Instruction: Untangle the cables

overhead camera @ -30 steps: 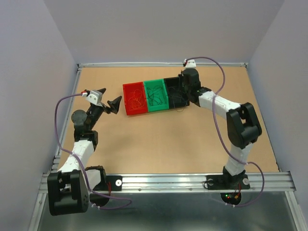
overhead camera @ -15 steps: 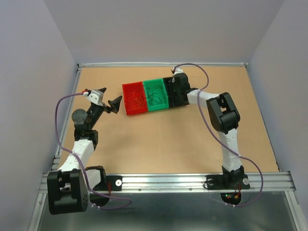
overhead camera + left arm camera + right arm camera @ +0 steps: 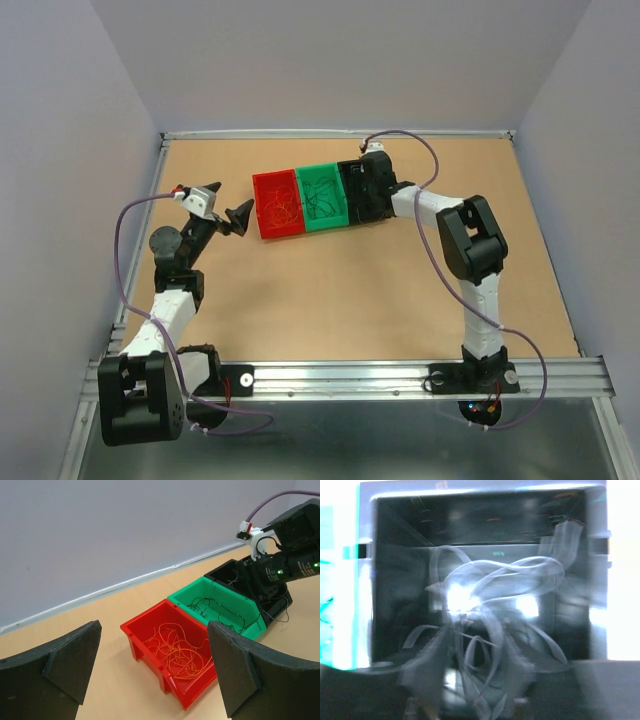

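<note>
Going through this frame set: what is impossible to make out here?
Right wrist view: blur smears the cables in the black bin; colours and tangles unreadable.
Top view: the right gripper covers that bin; whether it is open or holds a cable is hidden.
Left wrist view: the right arm blocks the black bin; dark cables in the green bin are too fine to separate.
</note>
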Robot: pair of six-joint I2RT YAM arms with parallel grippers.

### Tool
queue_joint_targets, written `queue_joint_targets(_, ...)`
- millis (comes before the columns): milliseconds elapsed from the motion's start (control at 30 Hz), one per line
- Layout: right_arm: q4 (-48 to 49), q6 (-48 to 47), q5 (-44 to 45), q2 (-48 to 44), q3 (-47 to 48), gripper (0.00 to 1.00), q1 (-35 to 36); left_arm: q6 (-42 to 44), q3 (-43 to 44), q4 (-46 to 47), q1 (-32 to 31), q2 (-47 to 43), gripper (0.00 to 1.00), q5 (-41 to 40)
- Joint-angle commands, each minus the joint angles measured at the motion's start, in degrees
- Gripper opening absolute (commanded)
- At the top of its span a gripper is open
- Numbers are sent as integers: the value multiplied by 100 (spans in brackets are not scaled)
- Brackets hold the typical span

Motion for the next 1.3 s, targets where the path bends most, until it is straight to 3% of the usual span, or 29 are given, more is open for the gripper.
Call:
queue_joint_targets(0, -71, -36, 685, -904, -214, 59, 363, 107, 218, 226, -41, -142, 99, 17)
queue_joint_targets(167, -53, -54, 1327, -1519, -539, 70, 619, 133, 253, 182, -59, -80, 99, 53)
queue_joint_targets(367, 122, -10, 1724, -2495, -1556, 84, 891, 160, 244, 173, -67, -133, 99, 79)
queue_joint_targets(567, 1158, -37, 565, -4541, -3077, 90, 970, 169, 235, 156, -103, -141, 99, 105)
queue_joint_targets(700, 2204, 122, -58, -6273, -4753, 100, 971, 186, 227, 77, -111, -273, 99, 62)
queue_joint_targets(867, 2110, -107, -263, -8249, -5759, 100, 971, 160, 200, -90, -120, -589, 99, 88)
queue_joint_targets(1033, 1389, -89, 510, -9210, -6181, 100, 970, 195, 315, -634, -111, -1081, 99, 176)
queue_joint_targets(1267, 1134, 34, 784, -10266, -6692, 100, 970, 247, -492, -749, -120, -2485, 99, 150)
